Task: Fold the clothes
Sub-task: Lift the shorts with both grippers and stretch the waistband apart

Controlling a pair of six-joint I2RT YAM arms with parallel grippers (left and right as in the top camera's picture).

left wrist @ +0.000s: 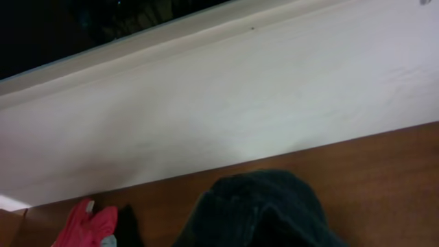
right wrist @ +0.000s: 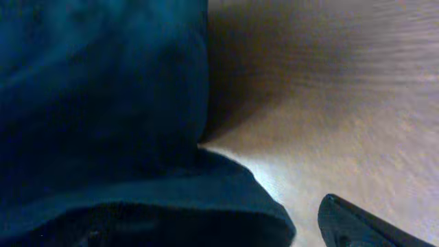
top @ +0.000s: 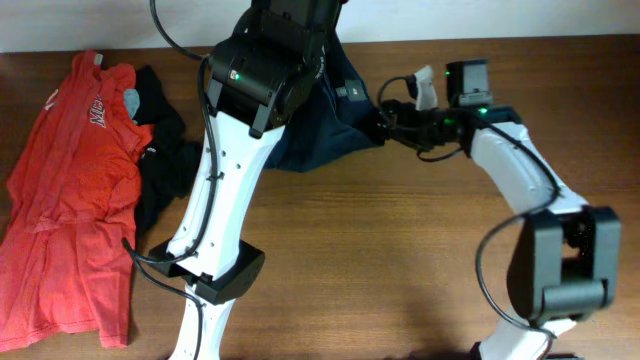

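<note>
Navy shorts [top: 338, 130] bunched, hanging from clenched left gripper, long axis unclear, corner tapering toward wide-open right gripper [top: 387, 117]

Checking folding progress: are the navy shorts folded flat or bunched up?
Bunched, not folded: the navy shorts hang rumpled from the left gripper with uneven edges, partly hidden under the left arm.

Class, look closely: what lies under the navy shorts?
Bare wooden table shows beside the navy shorts. Beneath the cloth itself nothing is visible; the left arm also hides part from above.
</note>
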